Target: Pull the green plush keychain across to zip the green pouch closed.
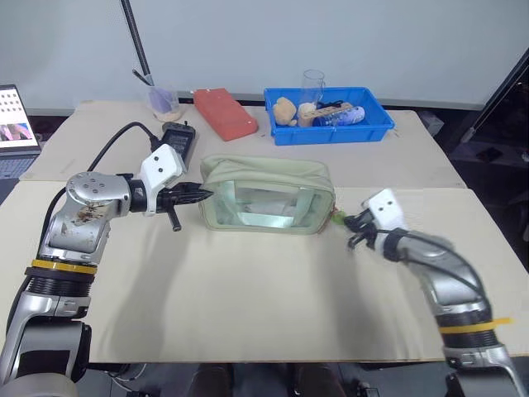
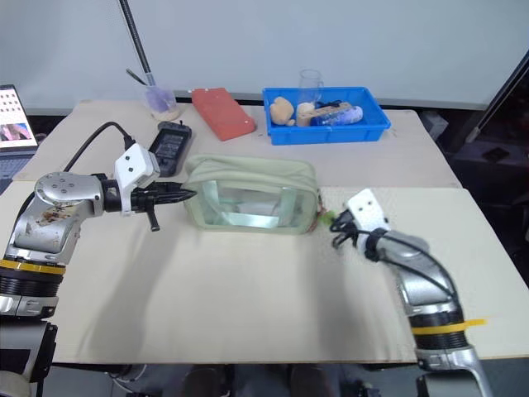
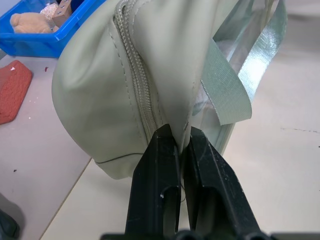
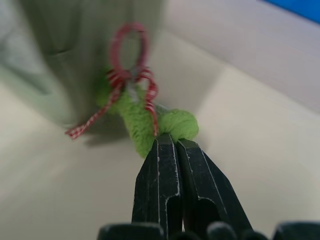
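The green pouch stands on the tan table, long side toward me, and its top zipper looks closed along the stretch I see. My left gripper is shut on the fabric of the pouch's left end, with the fingers pinching a fold beside the zipper. The green plush keychain, on a red-white cord, hangs at the pouch's right end. My right gripper is shut on the tip of that keychain, low over the table.
A blue tray with tan lumps and a clear glass sits behind the pouch. A red flat object, a black device and a small cup lie at the back left. A laptop stands at far left.
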